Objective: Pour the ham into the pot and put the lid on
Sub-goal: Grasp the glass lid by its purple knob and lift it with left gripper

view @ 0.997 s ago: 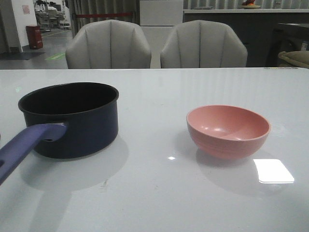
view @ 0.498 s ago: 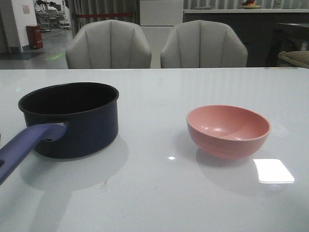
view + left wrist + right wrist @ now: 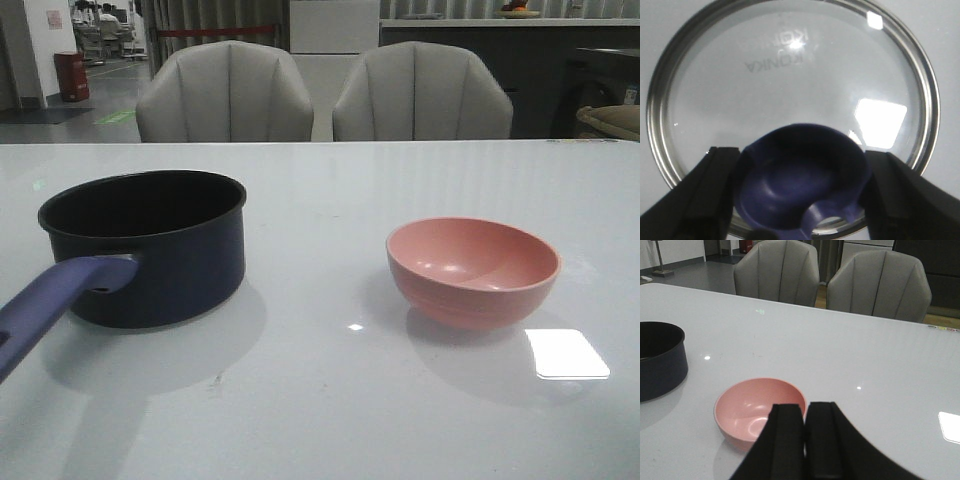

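The glass lid (image 3: 790, 100) lay flat on the desk (image 3: 945, 30) beneath the left gripper (image 3: 800, 200), rigid, breakable and slick; its flared knob (image 3: 802, 182), gripped between the jaws, looked the surest hold. The right gripper (image 3: 805, 440) hung pressed together, empty, above the pink bowl (image 3: 760, 407)

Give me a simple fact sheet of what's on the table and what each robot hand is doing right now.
pot: dark blue pot with a long handle, uncovered, on the table
bowl: pink bowl, upright, apart from the pot; looks empty
ham: none visible
lid: glass lid with a blue knob, lying flat
left hand: left hand gripping the knob, one finger on each side
right hand: right hand shut, holding nothing, near the bowl
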Controlling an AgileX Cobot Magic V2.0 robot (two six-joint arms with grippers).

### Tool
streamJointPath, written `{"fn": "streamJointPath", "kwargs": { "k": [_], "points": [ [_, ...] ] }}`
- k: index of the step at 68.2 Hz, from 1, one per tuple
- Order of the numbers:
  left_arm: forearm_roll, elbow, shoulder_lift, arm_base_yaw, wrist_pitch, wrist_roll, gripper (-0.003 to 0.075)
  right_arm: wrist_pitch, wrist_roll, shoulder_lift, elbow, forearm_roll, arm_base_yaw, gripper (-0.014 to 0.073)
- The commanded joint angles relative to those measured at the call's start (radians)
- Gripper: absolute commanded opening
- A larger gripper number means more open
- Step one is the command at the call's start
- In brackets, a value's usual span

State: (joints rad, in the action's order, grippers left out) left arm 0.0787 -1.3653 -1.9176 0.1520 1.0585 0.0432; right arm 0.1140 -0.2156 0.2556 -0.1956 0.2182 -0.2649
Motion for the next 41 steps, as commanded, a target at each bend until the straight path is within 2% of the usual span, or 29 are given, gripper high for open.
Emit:
{"fn": "streamJointPath", "kwargs": {
  "k": [1,28,41],
  "points": [
    [0.007,-0.026,0.046,0.001,-0.012,-0.002,0.0331,-0.087,-0.007,0.006,-0.027,0.006,0.001,0.0158],
    [0.023,-0.037,0.106,0.001,-0.072,-0.002,0.0331,-0.087,-0.007,0.006,-0.027,0.006,0.001,0.0158],
    [0.025,-0.153,0.176,-0.016,-0.027,-0.002,0.0331,-0.087,-0.007,0.006,-0.027,0.006,0.001,0.0158]
  ]
}}
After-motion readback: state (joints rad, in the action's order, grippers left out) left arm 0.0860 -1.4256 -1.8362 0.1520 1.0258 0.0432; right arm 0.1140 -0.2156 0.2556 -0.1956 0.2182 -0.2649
